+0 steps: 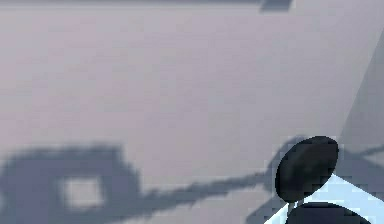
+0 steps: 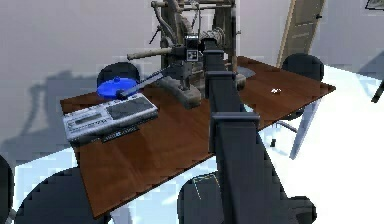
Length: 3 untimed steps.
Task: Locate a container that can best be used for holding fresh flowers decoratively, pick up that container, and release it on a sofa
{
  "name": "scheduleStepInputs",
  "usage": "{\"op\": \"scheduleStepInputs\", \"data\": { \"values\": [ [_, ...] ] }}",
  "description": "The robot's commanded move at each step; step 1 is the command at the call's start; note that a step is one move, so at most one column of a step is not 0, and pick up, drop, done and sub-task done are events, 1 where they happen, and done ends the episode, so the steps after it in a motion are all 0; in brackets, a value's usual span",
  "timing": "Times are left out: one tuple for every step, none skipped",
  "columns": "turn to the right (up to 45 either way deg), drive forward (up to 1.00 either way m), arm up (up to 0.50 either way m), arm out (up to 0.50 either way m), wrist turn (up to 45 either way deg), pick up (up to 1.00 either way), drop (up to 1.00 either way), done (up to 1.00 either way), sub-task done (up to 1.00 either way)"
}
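The arm [image 2: 236, 125] is extending over the brown table [image 2: 150, 150] toward a grey upright object [image 2: 178, 22] (possibly the flower container; its shape is unclear) standing by the gripper [image 2: 165, 50]. Whether the jaws are gripping anything cannot be told. Lifting and sofa delivery are still awaiting.

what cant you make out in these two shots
1. Arm side view: the gripper has its far end lost against a tangled grey-beige sculpture-like object on the brown wooden table; cannot tell whether it holds anything.
2. Arm side view: small white speck on the table, too small to name.
3. Forward view: dark oval-backed chair, cut off by the bottom edge.
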Motion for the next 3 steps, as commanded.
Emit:
{"op": "scheduleStepInputs", "data": {
  "values": [
    [0.0,0.0,0.0,0.0,-45.0,0.0,0.0,0.0,0.0],
    [0.0,0.0,0.0,0.0,-18.0,0.0,0.0,0.0,0.0],
    [0.0,0.0,0.0,-0.46,0.0,0.0,0.0,0.0,0.0]
  ]
}}
